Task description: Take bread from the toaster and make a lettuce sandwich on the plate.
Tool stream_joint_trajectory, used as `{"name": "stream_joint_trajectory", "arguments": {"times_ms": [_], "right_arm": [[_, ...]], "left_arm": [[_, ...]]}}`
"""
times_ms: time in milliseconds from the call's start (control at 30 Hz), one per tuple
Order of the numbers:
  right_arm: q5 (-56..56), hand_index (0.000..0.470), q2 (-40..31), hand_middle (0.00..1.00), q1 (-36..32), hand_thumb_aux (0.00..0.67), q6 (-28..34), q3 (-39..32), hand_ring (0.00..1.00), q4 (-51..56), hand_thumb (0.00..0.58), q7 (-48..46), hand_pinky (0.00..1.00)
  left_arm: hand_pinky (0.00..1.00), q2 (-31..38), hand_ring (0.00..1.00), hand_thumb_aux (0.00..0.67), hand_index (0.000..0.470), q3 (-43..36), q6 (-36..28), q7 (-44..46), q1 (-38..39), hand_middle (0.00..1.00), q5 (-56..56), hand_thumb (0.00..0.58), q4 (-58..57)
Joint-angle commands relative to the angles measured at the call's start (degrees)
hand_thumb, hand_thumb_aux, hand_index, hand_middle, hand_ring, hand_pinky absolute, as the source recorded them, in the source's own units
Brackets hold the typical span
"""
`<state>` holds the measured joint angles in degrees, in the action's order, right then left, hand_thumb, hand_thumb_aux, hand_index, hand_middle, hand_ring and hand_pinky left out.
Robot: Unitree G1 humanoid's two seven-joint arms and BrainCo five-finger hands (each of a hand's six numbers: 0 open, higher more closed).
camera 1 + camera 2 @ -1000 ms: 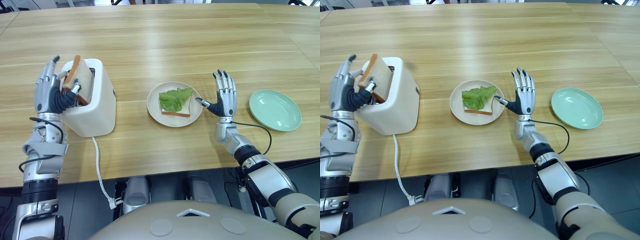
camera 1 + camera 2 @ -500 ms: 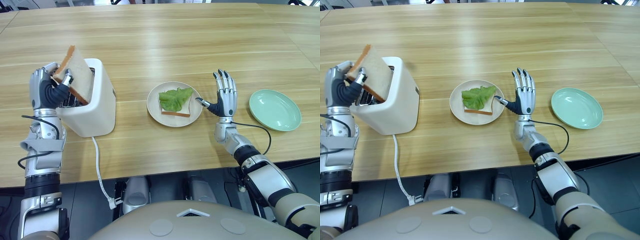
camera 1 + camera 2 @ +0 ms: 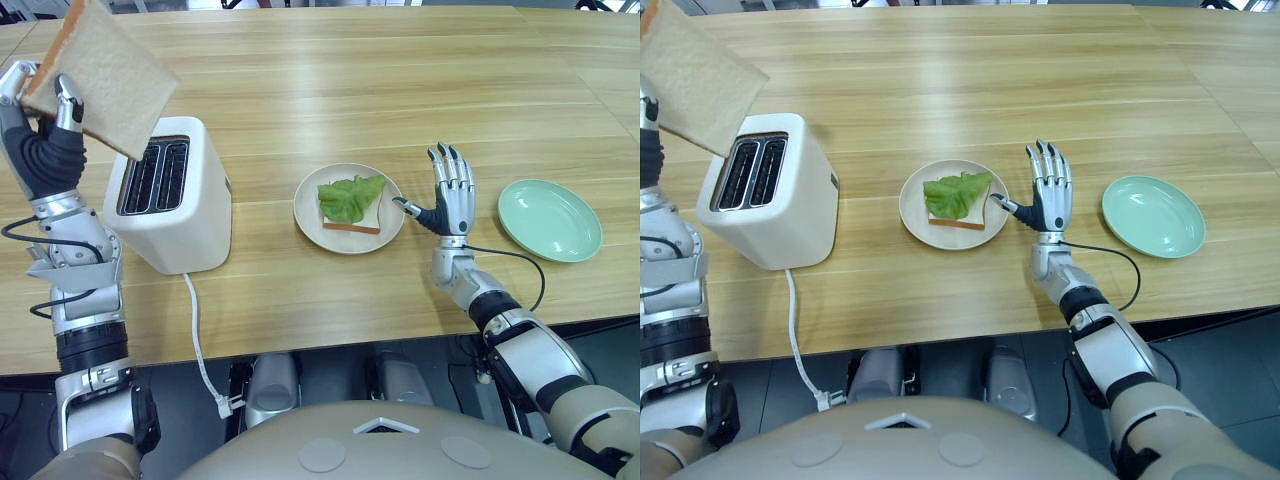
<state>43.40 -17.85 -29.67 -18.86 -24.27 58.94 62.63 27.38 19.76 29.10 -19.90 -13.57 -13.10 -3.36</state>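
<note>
Over the last second the left hand [image 3: 42, 145] has been raising the slice of bread [image 3: 108, 72] out of the toaster [image 3: 180, 210]. The slice, earlier sitting half in a slot, is now hanging tilted in the air above the toaster's upper left corner and is touching only the hand. The left hand is closing its fingers on the slice's left edge, gripping it firmly. The toaster is standing on the wooden table [image 3: 400, 80] with its two dark slots facing up, and its white cord [image 3: 196, 340] is trailing over the near table edge. To its right, the cream plate [image 3: 308, 218] is carrying a second slice of bread [image 3: 362, 224] with a lettuce leaf [image 3: 350, 197] lying on top. The right hand [image 3: 450, 198] is staying where it was, standing upright just right of that plate, fingers spread wide and holding nothing, its thumb pointing toward the rim. A green plate [image 3: 550, 222] is lying farther right, well apart from the sandwich.
</note>
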Motion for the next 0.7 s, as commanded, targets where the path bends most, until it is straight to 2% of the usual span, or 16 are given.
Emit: {"name": "stream_joint_trajectory", "arguments": {"times_ms": [33,167,300,467,700], "right_arm": [[0.37,0.0,-0.44,0.0,-0.28,0.0,-0.39,-0.45,0.0,0.32,0.0,0.06,0.0],[0.37,0.0,-1.05,0.0,-0.31,0.0,-0.8,-0.19,0.0,0.29,0.0,0.54,0.0],[-0.18,0.0,-2.84,0.0,0.03,0.0,-1.36,0.96,0.0,-0.89,0.0,2.03,0.0],[-1.16,0.0,-6.34,0.0,1.01,0.0,-2.41,3.06,0.0,-3.27,0.0,3.65,0.0],[0.56,0.0,-11.43,0.0,3.95,0.0,-3.49,3.63,0.0,-8.63,0.0,4.81,0.0]], "left_arm": [[1.0,-3.1,1.0,0.67,0.46,-5.7,1.27,8.13,-3.93,1.0,8.97,0.58,1.59],[1.0,-7.71,1.0,0.67,0.46,-11.87,-0.18,17.17,-8.44,1.0,16.03,0.58,-0.17],[1.0,-13.48,1.0,0.67,0.46,-19.0,-2.22,26.83,-13.26,1.0,19.62,0.58,-7.62],[1.0,-19.47,1.0,0.67,0.46,-24.81,-1.87,36.84,-17.51,1.0,19.75,0.58,-20.65],[1.0,-24.24,1.0,0.67,0.46,-26.57,1.9,41.21,-24.99,1.0,15.68,0.58,-47.1]]}}
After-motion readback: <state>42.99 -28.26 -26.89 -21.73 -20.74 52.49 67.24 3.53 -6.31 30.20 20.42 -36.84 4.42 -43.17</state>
